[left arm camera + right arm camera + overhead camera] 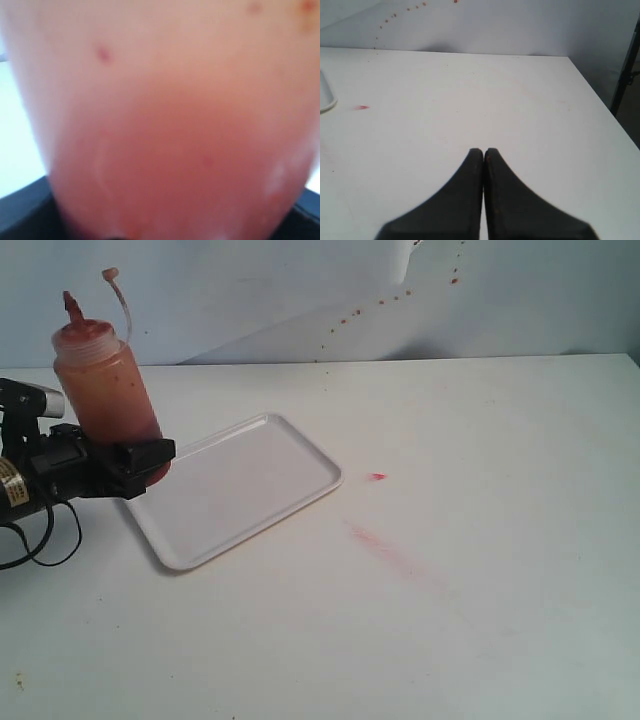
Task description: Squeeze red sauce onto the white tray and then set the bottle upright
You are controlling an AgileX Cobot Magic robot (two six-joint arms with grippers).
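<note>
Translucent orange-red plastic squeeze bottle (105,400): stands near upright, grasped low by left pincer (135,458) at left edge of flat white rectangular plastic tray (250,485), apparently sauce-free; squeezing pending, needing nozzle (70,305) tipped over tray; right pincer (483,155) clenched, empty.

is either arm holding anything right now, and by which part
The left gripper holds the bottle around its lower body, near the base. The right gripper has its fingers shut together, holding nothing.
</note>
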